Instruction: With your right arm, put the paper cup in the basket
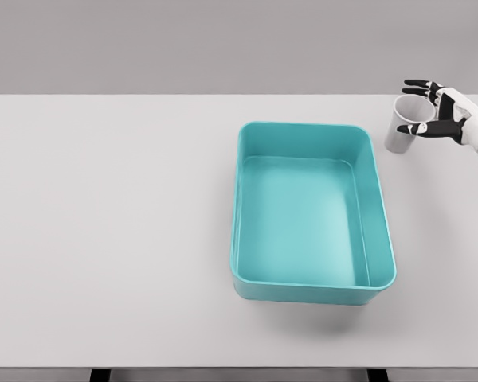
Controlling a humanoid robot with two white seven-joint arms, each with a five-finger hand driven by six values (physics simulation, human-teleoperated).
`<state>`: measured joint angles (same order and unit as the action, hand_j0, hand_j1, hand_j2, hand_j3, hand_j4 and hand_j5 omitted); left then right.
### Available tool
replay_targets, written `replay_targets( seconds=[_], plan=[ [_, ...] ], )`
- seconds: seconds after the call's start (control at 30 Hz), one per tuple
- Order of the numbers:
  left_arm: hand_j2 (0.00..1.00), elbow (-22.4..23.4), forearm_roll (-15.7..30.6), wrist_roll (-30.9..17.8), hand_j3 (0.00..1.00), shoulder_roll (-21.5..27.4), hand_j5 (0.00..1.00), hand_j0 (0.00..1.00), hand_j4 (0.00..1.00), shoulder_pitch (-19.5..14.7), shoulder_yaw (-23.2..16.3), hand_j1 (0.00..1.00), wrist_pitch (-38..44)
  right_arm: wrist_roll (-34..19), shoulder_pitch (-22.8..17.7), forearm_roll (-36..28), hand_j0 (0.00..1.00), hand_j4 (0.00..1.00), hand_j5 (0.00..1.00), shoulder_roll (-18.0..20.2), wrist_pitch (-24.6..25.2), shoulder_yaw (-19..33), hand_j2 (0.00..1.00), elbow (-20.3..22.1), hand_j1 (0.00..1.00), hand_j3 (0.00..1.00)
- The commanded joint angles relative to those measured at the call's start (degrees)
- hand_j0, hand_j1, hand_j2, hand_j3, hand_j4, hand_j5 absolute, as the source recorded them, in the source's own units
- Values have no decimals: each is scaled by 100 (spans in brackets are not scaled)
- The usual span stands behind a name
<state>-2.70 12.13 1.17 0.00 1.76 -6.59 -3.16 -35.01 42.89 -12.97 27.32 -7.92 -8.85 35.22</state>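
Head view | right hand (444, 114) fingers curled around paper cup (404, 124) | teal basket (306, 131) holds nothing

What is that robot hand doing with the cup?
The robot's right hand is at the far right of the white table, with its fingers wrapped around a white paper cup. The cup seems tilted and is still outside the basket, just off its far right corner. The teal basket sits in the middle of the table with nothing in it. The cup has not gone in yet. The robot's other arm is not showing.
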Motion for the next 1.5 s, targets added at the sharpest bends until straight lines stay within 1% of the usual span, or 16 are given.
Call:
replay_targets(
  seconds=[0.0,0.17,0.3,0.33,0.47,0.63,0.77,0.87,1.0,1.03,1.1,1.13,1.17,1.23,1.3,1.47],
  plan=[
    [100,6,0,-2,100,0,100,100,100,0,0,100,0,1,0,-39,82,82,82,28,-8,6,82,37,82,82],
    [100,-3,0,-2,100,0,100,100,100,0,0,100,0,1,0,-30,80,80,80,80,-114,6,80,64,80,80],
    [100,-3,0,-2,100,0,100,100,100,0,0,100,0,1,0,-22,80,80,80,124,-123,-3,80,371,80,80],
    [100,-3,0,-2,100,0,100,100,100,0,0,100,0,1,-9,31,80,80,80,159,-114,-3,80,529,80,80],
    [100,-3,0,-2,100,0,100,100,100,0,0,100,0,1,-17,40,80,80,80,160,-123,-3,80,582,80,80],
    [100,-3,0,-2,100,0,100,100,100,0,0,100,0,1,-70,66,78,78,78,203,-114,-3,78,995,78,78],
    [100,6,0,-2,100,0,100,100,100,0,0,100,0,1,-88,84,72,72,72,203,-114,6,72,1356,72,72],
    [100,-3,0,-2,100,0,100,100,100,0,0,100,0,1,-114,84,70,70,70,203,-114,6,70,1549,70,70],
    [100,6,0,-2,100,0,100,100,100,0,0,100,0,1,-185,84,70,70,70,203,-114,6,70,1997,70,70],
    [100,-3,0,-2,100,0,100,100,100,0,0,100,0,1,-185,84,70,70,70,203,-114,6,70,2041,70,70],
    [100,6,0,-2,100,0,100,100,100,0,0,100,0,1,-272,84,70,70,70,212,-114,6,70,2384,70,70],
    [100,-3,0,-2,100,0,100,100,100,0,0,100,0,1,-316,84,68,68,68,221,-114,6,68,2524,68,68],
    [100,-3,0,-2,100,0,100,100,100,0,0,100,0,1,-369,84,68,68,68,300,-105,14,68,2638,68,68],
    [100,6,0,-2,100,0,100,100,100,0,0,100,0,1,-457,84,68,68,68,335,-105,6,68,2937,68,68],
    [100,6,0,6,100,0,100,100,100,0,0,100,0,1,-580,75,68,68,68,414,-105,6,68,3288,68,68],
    [100,6,0,-2,100,0,100,100,100,0,0,100,0,1,-799,101,69,69,69,458,-105,-47,69,3983,69,69]
  ],
)
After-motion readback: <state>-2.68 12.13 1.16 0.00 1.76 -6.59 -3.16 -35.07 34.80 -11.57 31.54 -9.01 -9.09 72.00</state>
